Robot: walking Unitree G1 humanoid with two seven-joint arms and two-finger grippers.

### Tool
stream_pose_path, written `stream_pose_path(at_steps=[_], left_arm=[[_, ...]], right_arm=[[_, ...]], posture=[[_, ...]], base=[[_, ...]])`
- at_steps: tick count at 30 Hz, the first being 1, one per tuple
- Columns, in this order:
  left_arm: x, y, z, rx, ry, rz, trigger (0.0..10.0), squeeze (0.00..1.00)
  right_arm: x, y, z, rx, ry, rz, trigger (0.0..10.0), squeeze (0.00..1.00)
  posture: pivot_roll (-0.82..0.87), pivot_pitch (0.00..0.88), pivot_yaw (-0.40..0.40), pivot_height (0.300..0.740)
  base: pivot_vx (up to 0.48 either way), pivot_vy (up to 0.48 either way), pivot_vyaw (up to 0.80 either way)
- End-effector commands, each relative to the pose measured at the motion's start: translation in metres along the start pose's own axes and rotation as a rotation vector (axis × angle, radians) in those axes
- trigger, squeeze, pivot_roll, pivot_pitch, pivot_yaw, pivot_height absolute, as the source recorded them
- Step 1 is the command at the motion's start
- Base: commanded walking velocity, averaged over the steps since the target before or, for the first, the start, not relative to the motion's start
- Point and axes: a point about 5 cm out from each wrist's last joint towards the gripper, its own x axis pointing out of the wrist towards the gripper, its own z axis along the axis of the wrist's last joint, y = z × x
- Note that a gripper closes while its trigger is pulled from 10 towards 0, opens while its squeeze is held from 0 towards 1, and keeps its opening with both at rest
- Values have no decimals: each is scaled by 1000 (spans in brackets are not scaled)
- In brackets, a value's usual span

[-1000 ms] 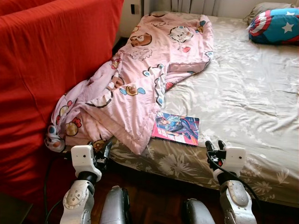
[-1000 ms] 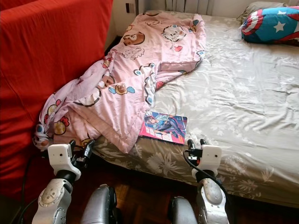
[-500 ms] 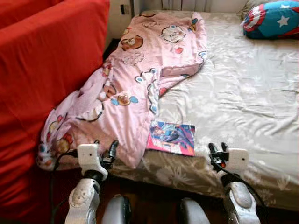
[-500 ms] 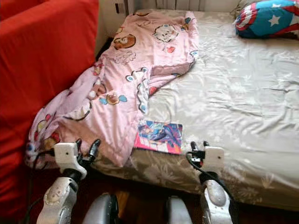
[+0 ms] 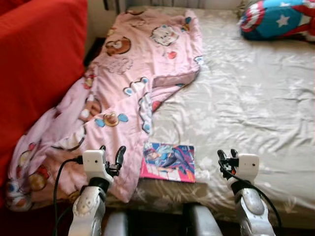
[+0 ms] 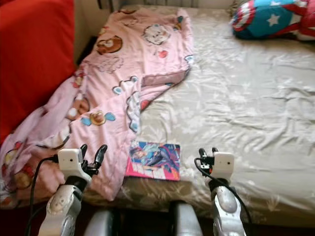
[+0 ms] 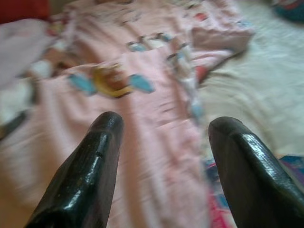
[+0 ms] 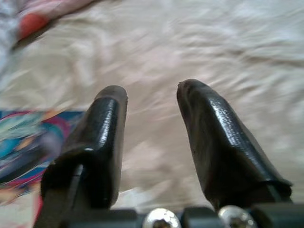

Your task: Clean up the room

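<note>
At the bottom edge of the left eye view, the two silver arms rise from the lower corners. The left gripper, in the lower left of the frame, hovers over the near hem of the pink cartoon-print blanket; its two black fingers are spread apart with nothing between them. The right gripper, in the lower right, stands over the bed's near edge with its fingers likewise parted and empty.

Between the two grippers, low in the middle of the frame, a thin glossy magazine with a blue and magenta illustrated cover lies flat on the bed, close to the near edge. Its left side is touching or just under the fold of the blanket; which one cannot be told.

The bed is covered by a beige sheet with a pale floral print, creased across the centre and right. The blanket runs in a long diagonal from the lower left, where it spills over the bed's side, up to the top centre of the frame.

A red upholstered sofa fills the upper left, beside the blanket. In the top right corner, on the far end of the bed, lies a blue, red and white star-shield cushion.
</note>
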Motion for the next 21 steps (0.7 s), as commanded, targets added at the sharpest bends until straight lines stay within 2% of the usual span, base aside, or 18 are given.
stream_pose_path(at_steps=[1,5,13,18,20,21], left_arm=[[-6,2,-5,-9,31,10,10000,0],[-6,2,-5,-9,33,6,10000,0],[-10,2,-4,-1,46,-4,10000,0],[-11,3,-5,5,54,-10,10000,0],[-11,2,-4,5,52,-14,10000,0],[-11,1,-3,6,51,-15,10000,0]], right_arm=[[-3,2,-18,47,96,16,10000,1000],[-1,1,-25,88,154,-12,10000,1000],[9,-12,-32,290,216,-180,10000,1000],[12,-12,-34,359,250,-219,10000,1000],[14,-12,-34,391,270,-227,10000,0],[15,-11,-34,398,276,-227,10000,0]], posture=[[-57,217,18,623],[-51,228,25,623],[-24,247,47,623],[-25,251,54,623],[-1,256,60,623],[-1,256,60,623]], base=[[0,0,0],[0,0,0],[0,0,0],[0,0,0],[0,0,0],[0,0,0]])
